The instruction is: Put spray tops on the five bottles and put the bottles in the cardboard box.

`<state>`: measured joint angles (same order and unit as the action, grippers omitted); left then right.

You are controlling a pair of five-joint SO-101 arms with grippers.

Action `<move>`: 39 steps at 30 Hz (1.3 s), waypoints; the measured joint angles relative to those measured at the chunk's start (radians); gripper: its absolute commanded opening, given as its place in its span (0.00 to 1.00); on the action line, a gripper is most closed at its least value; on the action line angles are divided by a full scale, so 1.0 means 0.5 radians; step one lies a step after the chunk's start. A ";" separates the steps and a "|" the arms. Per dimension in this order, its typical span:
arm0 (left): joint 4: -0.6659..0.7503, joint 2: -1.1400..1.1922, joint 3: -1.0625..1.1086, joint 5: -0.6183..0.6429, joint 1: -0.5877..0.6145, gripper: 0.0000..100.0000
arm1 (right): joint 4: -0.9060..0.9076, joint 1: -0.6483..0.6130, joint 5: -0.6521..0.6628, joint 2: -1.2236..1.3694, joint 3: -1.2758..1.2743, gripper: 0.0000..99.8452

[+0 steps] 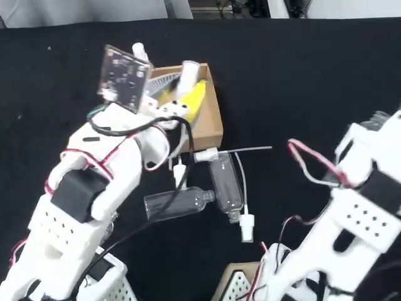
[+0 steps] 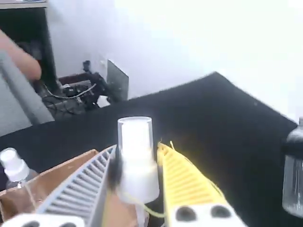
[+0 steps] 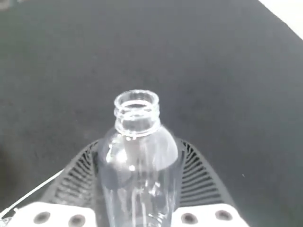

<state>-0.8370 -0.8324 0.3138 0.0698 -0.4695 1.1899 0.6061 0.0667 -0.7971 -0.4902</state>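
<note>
Work looks barely begun: left gripper [image 2: 136, 149] clamps a white plastic spray top [image 2: 137, 163] over the brown cardboard box [image 1: 215, 119], where one capped bottle [image 2: 13, 166] seems to sit. Right gripper [image 3: 138, 145] clasps a clear open-necked plastic bottle [image 3: 136, 111]; two clear lying bottles [image 1: 178, 204] wait on the black table [image 1: 313, 81]

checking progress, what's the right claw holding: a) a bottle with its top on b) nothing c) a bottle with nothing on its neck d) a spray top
c: the right claw is shut on a clear bottle whose neck is bare and open.
</note>
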 measured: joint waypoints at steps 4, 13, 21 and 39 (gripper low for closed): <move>0.000 -0.074 0.028 0.083 0.071 0.03 | 0.000 -0.147 0.000 -0.218 -0.092 0.01; 0.307 -0.436 0.503 0.242 0.298 0.03 | 0.000 -0.460 0.000 -0.476 -0.144 0.01; 0.423 -0.632 0.727 0.377 0.436 0.03 | 0.000 -0.666 0.000 -0.690 -0.175 0.01; 0.423 -0.660 0.930 0.559 0.577 0.03 | -0.328 -1.218 -0.006 -1.221 -0.786 0.01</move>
<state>-0.6252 -1.1623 0.7787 0.3491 -0.1811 1.0257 -0.0031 0.0637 -1.4078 -0.8830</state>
